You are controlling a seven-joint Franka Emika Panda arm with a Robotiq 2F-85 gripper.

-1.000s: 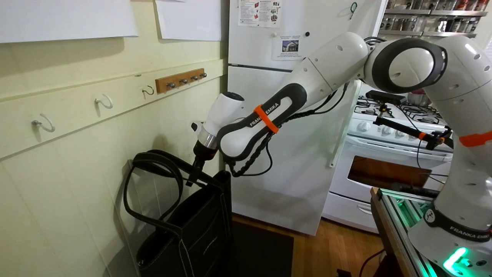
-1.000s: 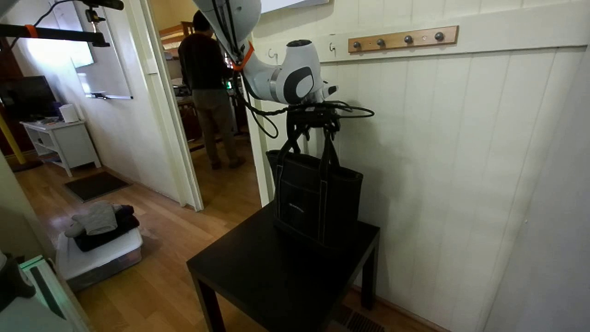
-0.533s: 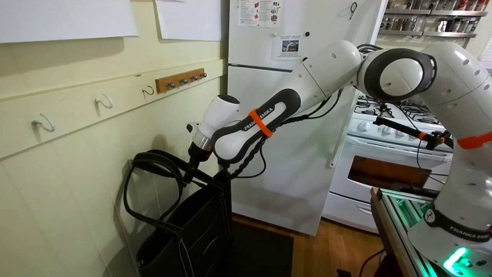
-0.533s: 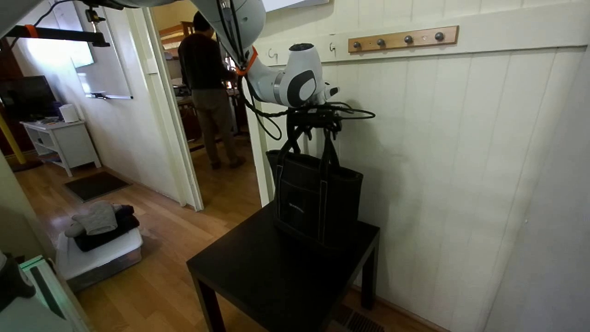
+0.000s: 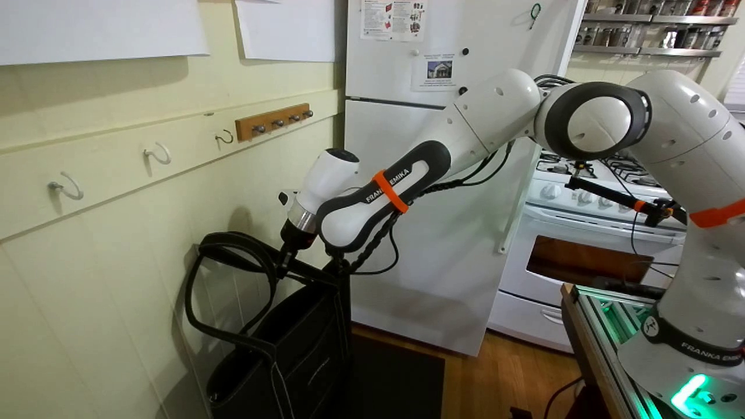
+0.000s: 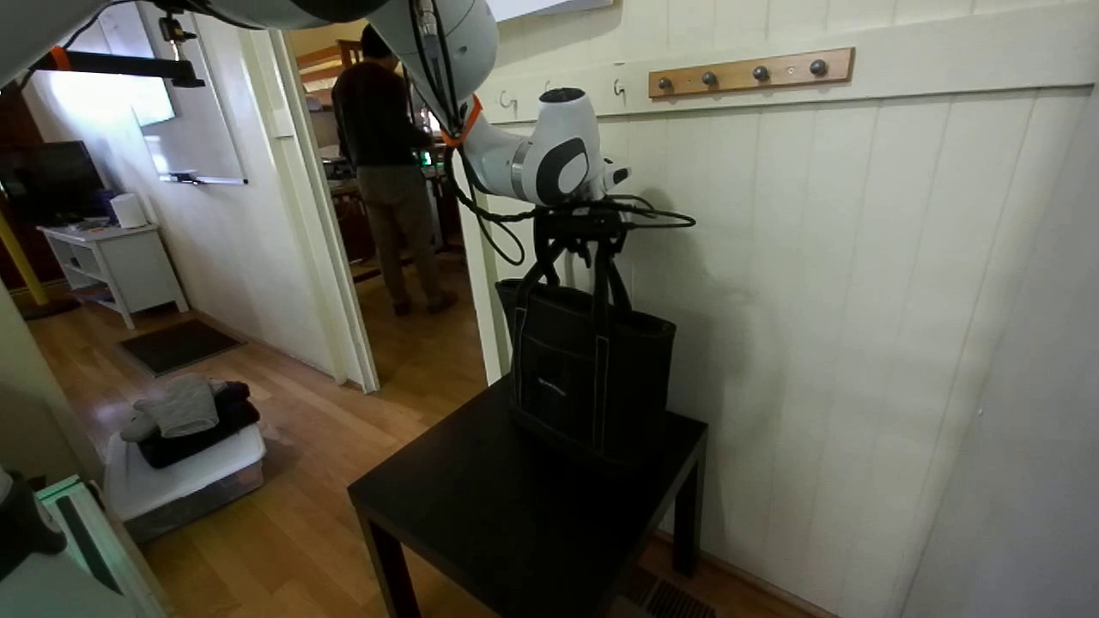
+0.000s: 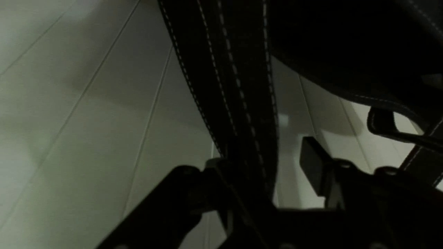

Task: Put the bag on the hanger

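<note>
Black fabric — the bag point(image 6: 562, 378) stands upright on the dark table point(image 6: 446, 506) near the wall point(image 6: 859, 275), its mouth point(image 5: 288, 320) open in an exterior view. From the wrist, the gripper point(image 7: 262, 162) shows its fingers point(image 7: 313, 166) apart, white-stitched strap point(image 7: 238, 86) running between them — just beside one finger, with a gap before the other. Whether strap and finger touch, I cannot tell. Higher up, two white hooks point(image 5: 168, 155) curve from the cream rail point(image 5: 110, 163). Along the same rail come a darker hook point(image 5: 224, 141) and a brown peg rack point(image 5: 273, 121). Behind the arm point(image 5: 489, 110) stands a white fridge point(image 5: 407, 279); in an exterior view, farther off, someone point(image 6: 378, 120) has their back turned.
</note>
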